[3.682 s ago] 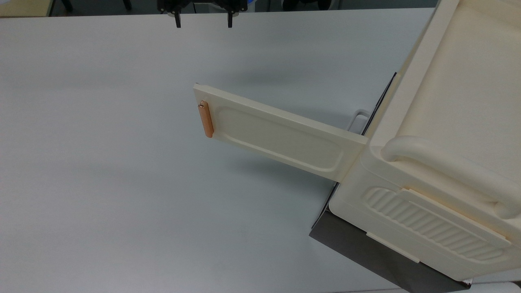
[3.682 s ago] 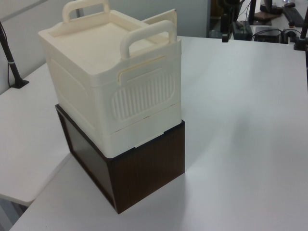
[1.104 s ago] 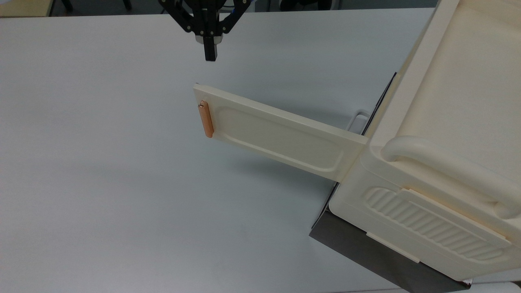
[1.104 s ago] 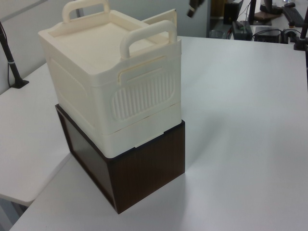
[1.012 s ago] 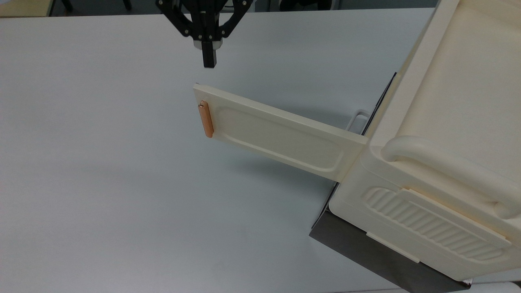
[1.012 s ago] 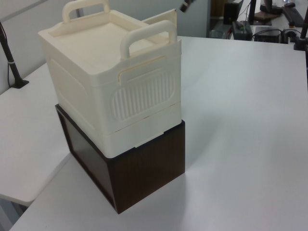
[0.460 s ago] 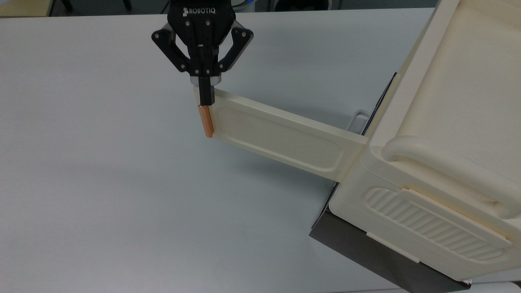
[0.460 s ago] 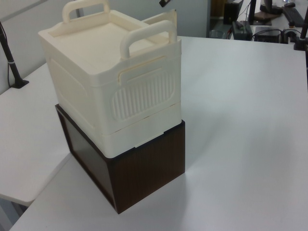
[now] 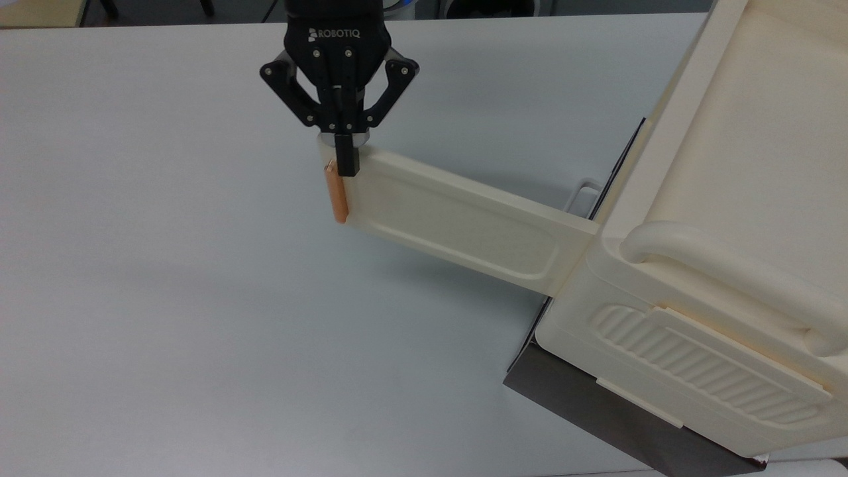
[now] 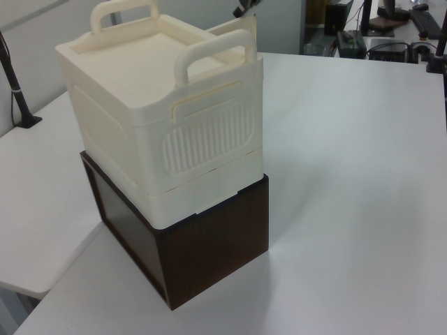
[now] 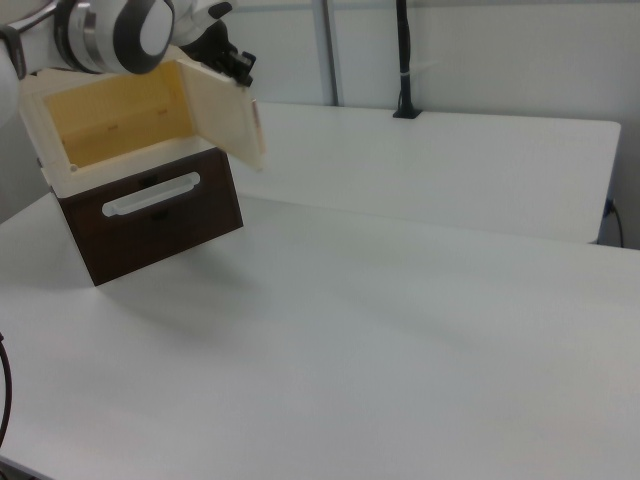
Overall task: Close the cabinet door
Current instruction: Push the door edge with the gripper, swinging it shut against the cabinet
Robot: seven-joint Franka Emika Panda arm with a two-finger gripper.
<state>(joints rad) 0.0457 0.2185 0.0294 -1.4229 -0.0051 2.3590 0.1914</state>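
- My gripper (image 9: 347, 167), fingers pressed together and holding nothing, sits at the free end of the cabinet door (image 9: 457, 218), beside its copper handle (image 9: 338, 196).
- The door stands wide open, swung out over the worktop (image 9: 165, 265) from the cabinet (image 9: 742, 218) at the top view's right edge.
- Risk: a narrow contact so near the door's end could slip past its edge as the panel swings, leaving it ajar.
- The dark drawer unit (image 11: 160, 225) beneath the cabinet does not obstruct the swing.

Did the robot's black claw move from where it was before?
Yes. In the top view the gripper has come down from the table's far edge to the cabinet door's handle end.
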